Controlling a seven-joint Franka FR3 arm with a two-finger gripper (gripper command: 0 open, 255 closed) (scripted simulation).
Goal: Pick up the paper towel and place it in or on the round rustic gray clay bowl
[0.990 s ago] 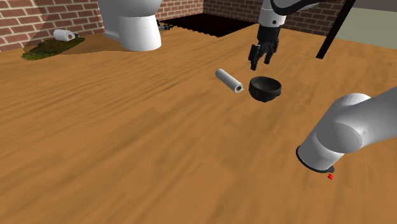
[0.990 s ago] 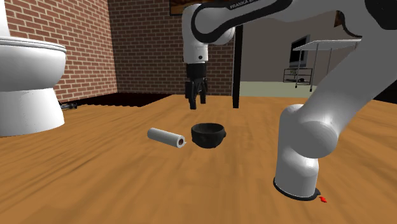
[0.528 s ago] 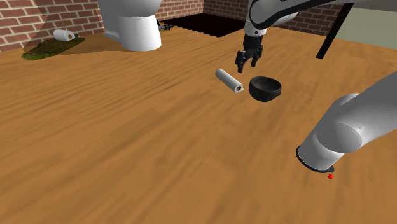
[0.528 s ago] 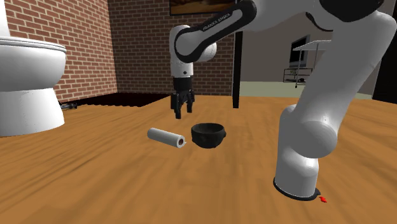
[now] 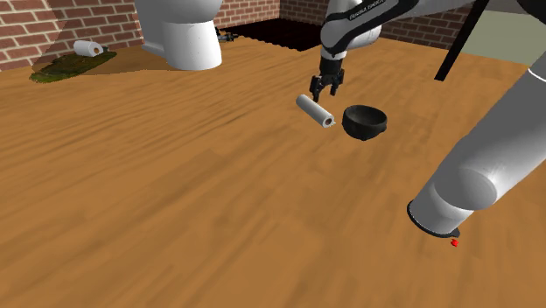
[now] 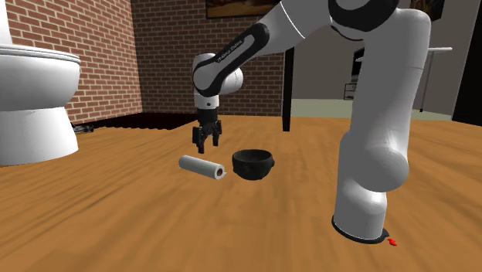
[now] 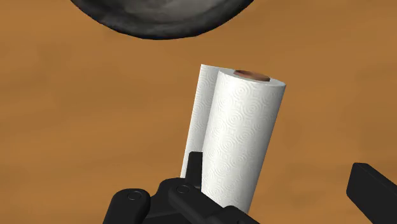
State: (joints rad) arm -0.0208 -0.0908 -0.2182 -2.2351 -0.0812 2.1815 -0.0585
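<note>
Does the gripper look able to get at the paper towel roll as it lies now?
Probably yes. The gripper hangs open just above the paper towel roll, which lies on its side on the wooden surface. The dark bowl sits beside the roll, apart from it, and nothing lies between.

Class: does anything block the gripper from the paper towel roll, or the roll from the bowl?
Nothing visible. The black gripper hovers open over the white paper towel roll; the dark round bowl lies beside it.

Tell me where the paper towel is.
In the shoulder view the paper towel lies just left of the dark bowl, apart from it, beneath the open pincer.
</note>
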